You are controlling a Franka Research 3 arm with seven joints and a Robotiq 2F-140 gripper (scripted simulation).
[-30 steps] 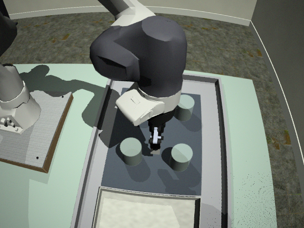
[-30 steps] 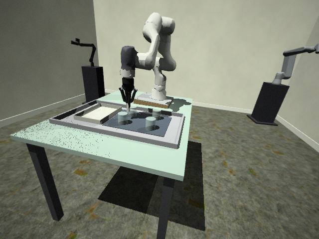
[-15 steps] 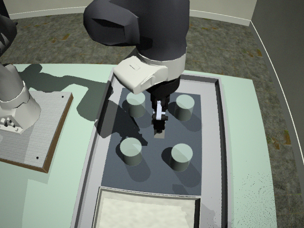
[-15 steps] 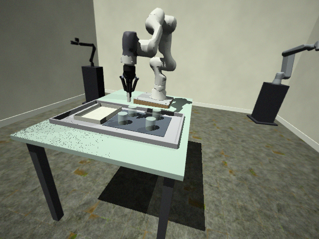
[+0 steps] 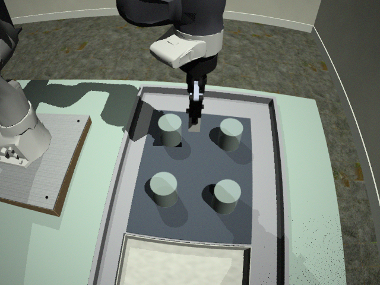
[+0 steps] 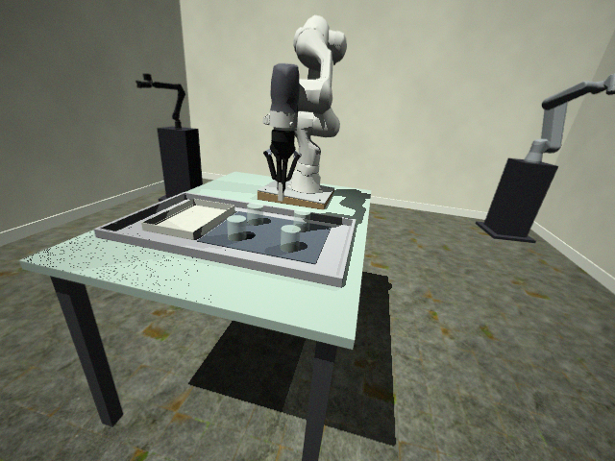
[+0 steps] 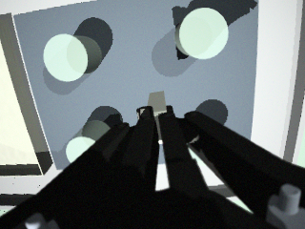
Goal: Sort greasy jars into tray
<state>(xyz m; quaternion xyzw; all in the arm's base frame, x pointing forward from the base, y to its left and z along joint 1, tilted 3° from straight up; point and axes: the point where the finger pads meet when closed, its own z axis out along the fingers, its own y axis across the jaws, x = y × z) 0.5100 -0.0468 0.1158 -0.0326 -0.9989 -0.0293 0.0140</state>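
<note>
Currently, my gripper [image 5: 194, 122] [image 6: 281, 199] [image 7: 158, 103] hangs closed above mat [image 5: 196, 165] [image 6: 270, 243] [image 7: 133, 72], nothing gripped. All four jars stand on mat, none in tray [image 5: 249, 263] [image 6: 198, 231] [image 7: 44, 164]. In top view, far-left jar lies just left of fingertips; likely sideways push comes next.

In the top view, our black two-finger metal gripper [image 5: 194, 120] [image 6: 281, 190] [image 7: 158, 103] has moved toward twelve o'clock; in the exterior view it has risen and shifted toward three. We've uncovered the pale-green cylindrical glass jar [image 5: 170, 132] [image 6: 301, 219] [image 7: 204, 33] at the top view's eleven o'clock. Our dark arm shadow [image 5: 142, 119] [image 6: 354, 201] [image 7: 238, 10] has slid toward eleven there.
</note>
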